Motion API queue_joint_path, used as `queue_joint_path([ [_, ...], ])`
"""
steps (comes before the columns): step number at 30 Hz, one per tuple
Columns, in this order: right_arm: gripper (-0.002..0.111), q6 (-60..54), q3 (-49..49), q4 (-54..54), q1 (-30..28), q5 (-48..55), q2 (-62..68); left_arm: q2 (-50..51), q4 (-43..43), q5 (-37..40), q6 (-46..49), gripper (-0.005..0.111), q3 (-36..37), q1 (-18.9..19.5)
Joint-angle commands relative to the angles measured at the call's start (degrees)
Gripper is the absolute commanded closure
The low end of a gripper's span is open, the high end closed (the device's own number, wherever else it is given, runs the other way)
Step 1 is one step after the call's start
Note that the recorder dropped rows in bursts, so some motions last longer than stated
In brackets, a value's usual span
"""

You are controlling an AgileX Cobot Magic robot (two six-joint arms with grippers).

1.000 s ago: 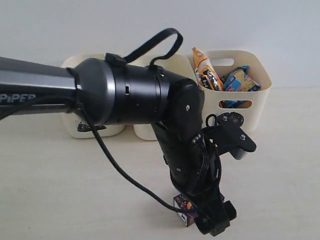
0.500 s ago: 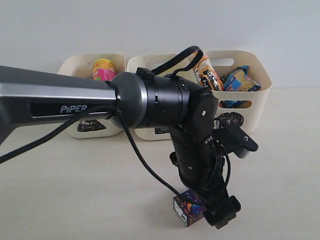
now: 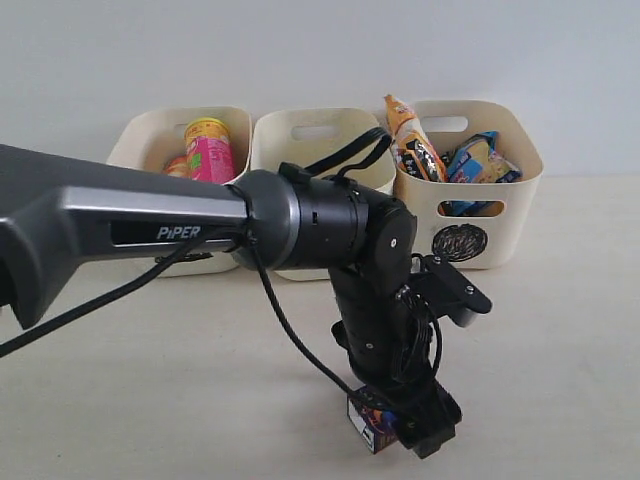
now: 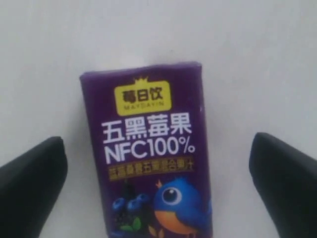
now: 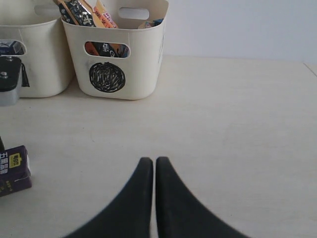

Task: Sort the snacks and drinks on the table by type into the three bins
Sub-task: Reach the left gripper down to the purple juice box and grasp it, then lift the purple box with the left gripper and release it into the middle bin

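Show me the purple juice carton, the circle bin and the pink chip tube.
purple juice carton (image 4: 148, 144): left wrist view, middle of printed face.
circle bin (image 5: 143, 69): right wrist view, bare wall beside the scribble.
pink chip tube (image 3: 210, 157): exterior view, pink side under yellow top.

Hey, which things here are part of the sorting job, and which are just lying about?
In the job:
purple carton, between the fingers of the open left hand
pink tube in the left bin
orange-black packet and blue-white packet in the circle bin
middle bin

Just there:
black cable
wall
right hand, shut
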Motion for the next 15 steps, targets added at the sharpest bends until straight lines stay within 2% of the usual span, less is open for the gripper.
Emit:
queue_joint_path([
  [1, 0.109, -0.21, 0.29, -0.15, -0.10, -0.49, -0.27, 0.15, -0.69, -0.80, 0.62, 0.045, -0.27, -0.05],
  [2, 0.109, -0.21, 0.29, -0.15, -0.10, -0.49, -0.27, 0.15, -0.49, -0.80, 0.62, 0.059, -0.27, -0.05],
  [3, 0.109, -0.21, 0.29, -0.15, -0.10, -0.49, -0.27, 0.15, -0.21, -0.80, 1.56, 0.094, -0.27, -0.05],
  [4, 0.109, -0.31, 0.29, -0.15, -0.10, -0.49, -0.27, 0.15, -0.08, -0.80, 2.85, 0.101, -0.27, -0.05],
  [9, 0.109, -0.16, 0.29, -0.15, -0.10, -0.49, -0.27, -1.75, 0.80, -0.80, 2.95, 0.102, -0.27, -0.05],
  [15, 0.109, -0.25, 0.29, -0.15, -0.10, -0.49, -0.27, -10.64, 2.78, 1.38, 2.95, 0.102, -0.27, 1.70],
])
